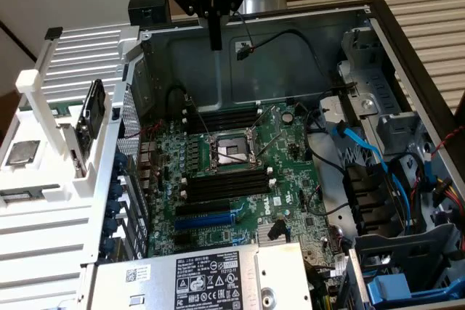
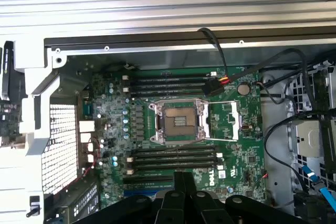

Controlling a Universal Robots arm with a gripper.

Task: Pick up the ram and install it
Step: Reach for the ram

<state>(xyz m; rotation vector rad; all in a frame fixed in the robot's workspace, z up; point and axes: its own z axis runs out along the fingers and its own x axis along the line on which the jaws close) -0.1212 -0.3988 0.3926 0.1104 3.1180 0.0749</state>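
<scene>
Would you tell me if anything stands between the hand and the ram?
Only the case's side wall lies between them: the hand hangs on its inner side, seemingly above it, and the ram stands in the white rack outside it.

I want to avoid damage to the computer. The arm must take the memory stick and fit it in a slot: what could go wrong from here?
1. A loose cable plug hangs close beside the gripper and could get snagged.
2. The open processor socket sits between the slot rows; a slip might damage it.
3. The memory stick stands in the white rack beyond the case wall, which the gripper could strike.
</scene>
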